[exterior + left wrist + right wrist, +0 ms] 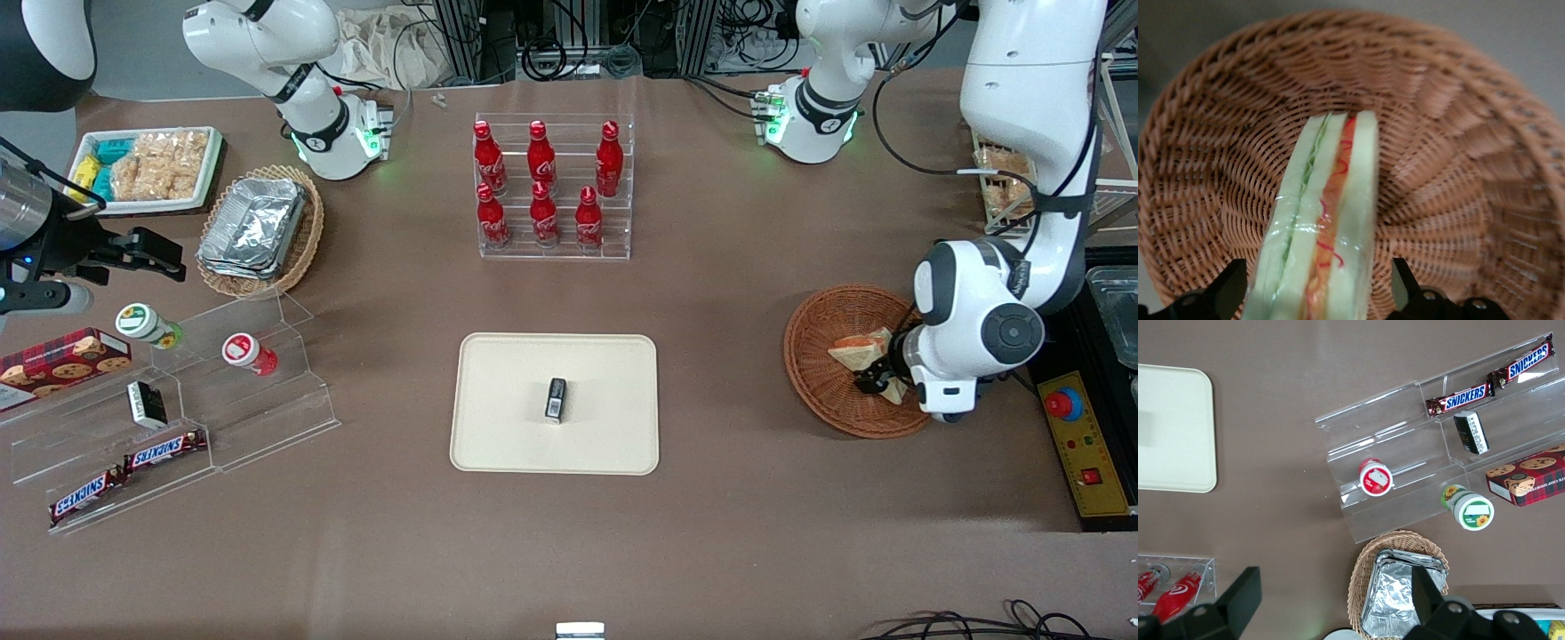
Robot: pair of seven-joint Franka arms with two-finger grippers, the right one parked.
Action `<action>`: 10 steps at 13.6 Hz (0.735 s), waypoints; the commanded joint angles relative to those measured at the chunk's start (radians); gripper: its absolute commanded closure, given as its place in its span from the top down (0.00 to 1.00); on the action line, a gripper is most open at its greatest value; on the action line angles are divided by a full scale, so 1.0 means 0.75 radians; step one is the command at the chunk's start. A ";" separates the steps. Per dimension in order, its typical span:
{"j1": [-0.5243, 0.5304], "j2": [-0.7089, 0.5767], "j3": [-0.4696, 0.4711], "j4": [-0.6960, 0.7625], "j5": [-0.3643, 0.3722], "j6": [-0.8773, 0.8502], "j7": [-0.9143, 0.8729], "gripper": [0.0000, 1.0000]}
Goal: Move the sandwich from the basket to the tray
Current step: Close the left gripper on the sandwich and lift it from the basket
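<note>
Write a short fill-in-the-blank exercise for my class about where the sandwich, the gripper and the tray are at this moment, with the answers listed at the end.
1. The sandwich lies in the reddish-brown woven ____.
2. The open gripper is down in the basket with one finger on each side of the ____.
3. The cream tray already holds one small dark ____.
4. The acrylic rack farther from the front camera than the tray holds ____ red bottles.

Answers: basket; sandwich; packet; six

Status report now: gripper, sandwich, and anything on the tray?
Gripper open, down in basket, one finger each side of sandwich. Sandwich in basket, not lifted. Small dark box on tray middle, rest bare.
</note>
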 commanded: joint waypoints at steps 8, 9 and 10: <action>-0.011 -0.183 -0.054 0.294 -0.001 -0.523 0.216 0.00; -0.007 -0.181 -0.118 0.380 -0.003 -0.630 0.314 0.00; -0.009 -0.173 -0.163 0.445 -0.017 -0.694 0.404 0.00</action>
